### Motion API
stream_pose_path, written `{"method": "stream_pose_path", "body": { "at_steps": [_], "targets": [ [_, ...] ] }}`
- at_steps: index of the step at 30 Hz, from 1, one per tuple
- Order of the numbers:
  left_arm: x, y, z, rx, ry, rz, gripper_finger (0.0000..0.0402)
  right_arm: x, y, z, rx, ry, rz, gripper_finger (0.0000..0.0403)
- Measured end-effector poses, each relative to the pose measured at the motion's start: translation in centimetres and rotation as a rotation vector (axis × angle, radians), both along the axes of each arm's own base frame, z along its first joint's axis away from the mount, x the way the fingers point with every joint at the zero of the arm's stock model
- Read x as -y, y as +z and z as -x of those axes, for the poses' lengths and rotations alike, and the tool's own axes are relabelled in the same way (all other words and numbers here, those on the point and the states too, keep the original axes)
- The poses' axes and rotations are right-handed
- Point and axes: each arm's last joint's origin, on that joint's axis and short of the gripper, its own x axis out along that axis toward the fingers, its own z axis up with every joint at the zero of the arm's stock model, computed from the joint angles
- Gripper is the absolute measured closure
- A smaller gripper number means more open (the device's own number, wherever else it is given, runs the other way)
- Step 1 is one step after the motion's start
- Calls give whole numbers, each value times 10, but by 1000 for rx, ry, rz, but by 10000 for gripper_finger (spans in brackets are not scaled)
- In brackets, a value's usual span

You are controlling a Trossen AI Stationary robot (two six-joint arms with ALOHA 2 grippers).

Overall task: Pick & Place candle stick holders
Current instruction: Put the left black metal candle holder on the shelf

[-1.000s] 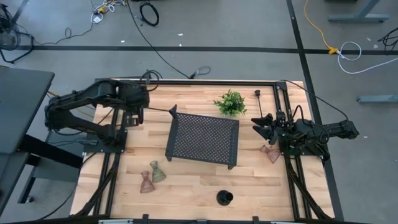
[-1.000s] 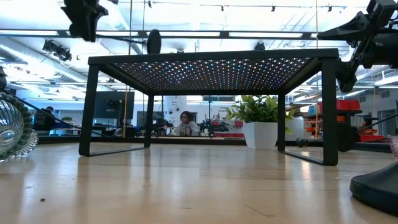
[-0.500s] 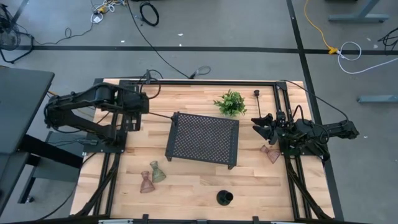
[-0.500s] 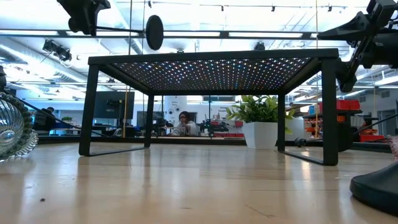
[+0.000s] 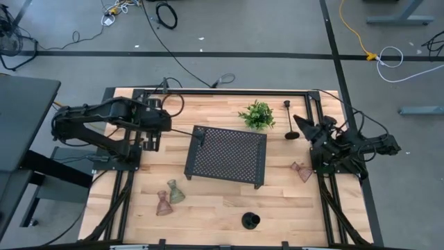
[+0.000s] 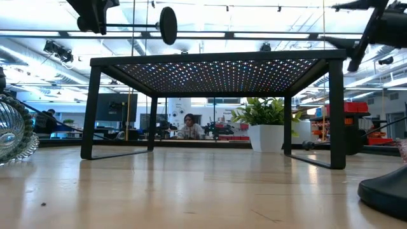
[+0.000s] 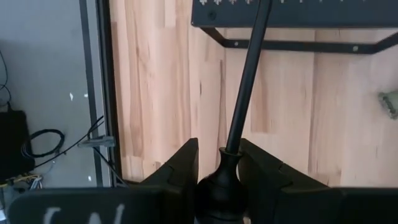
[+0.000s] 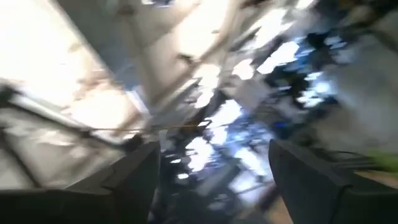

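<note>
I see the left gripper (image 5: 164,127) clenched on a black candle stick holder (image 5: 182,130), held level in the air: the fingers (image 7: 181,163) pinch its bulbous cup end, the thin stem runs straight out ahead, and the round base (image 6: 168,25) hangs over the far-left corner of the black perforated tray (image 5: 229,154), above its top, not touching. Right gripper (image 5: 301,123) is raised off the table just right of the tray, fingers (image 8: 134,171) spread wide with nothing between them; its wrist camera points into the room. A second thin black holder (image 5: 287,118) lies on its side beside the right gripper, between it and the leafy plant (image 5: 257,114) at the tray's far-right corner. A pinkish flared glass holder (image 5: 302,171) lies tilted on the wood off the tray's right side. Two more glass ones, pinkish (image 5: 162,203) and greenish (image 5: 175,192), lie touching or nearly so off the tray's front-left corner; ribbed glass, translucent. A short black cup holder (image 5: 250,221) sits in front of the tray. Tray is matte metal mesh on thin legs; table (image 5: 208,215) is pale wood planks. A person (image 6: 189,125) sits far off in the room behind the tray.
</note>
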Motion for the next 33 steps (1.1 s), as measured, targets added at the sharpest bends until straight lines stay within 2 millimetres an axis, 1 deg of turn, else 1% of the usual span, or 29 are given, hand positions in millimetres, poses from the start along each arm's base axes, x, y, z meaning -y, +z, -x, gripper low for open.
{"method": "stream_pose_path", "body": {
  "at_steps": [5,8,10,13,16,18,20,23,26,27,30,31,33],
  "targets": [
    [-1,-13,-20,-94,-40,-49,306,-7,2,-6,40,245,29,106],
    [-2,-20,-31,-143,-39,-96,306,-9,2,-13,-1,279,43,106],
    [-2,-25,-37,-180,-62,-118,306,-10,6,-17,-37,276,59,106],
    [-3,-31,-45,-227,-85,-159,306,-12,24,-28,-72,288,92,106],
    [-3,-35,-51,-255,-101,-183,306,-17,44,-46,-145,304,154,106],
    [-3,-32,-53,-246,-101,-185,306,-19,55,-61,-210,301,184,106],
    [-3,-24,-56,-215,-98,-187,306,-20,63,-77,-291,248,201,106],
    [-3,-8,-57,-159,-100,-200,306,-21,70,-101,-382,125,204,106],
    [-4,6,-56,-116,-103,-225,306,-20,81,-119,-431,-39,246,106],
    [-4,11,-55,-106,-106,-229,306,-20,84,-124,-440,-68,247,106],
    [-3,20,-55,-75,-108,-252,306,-22,99,-139,-471,-109,345,106],
    [-3,21,-54,-77,-115,-258,306,-23,105,-144,-492,-114,373,106],
    [-3,22,-54,-79,-130,-262,306,-27,110,-156,-561,-99,421,106]
  ]
}}
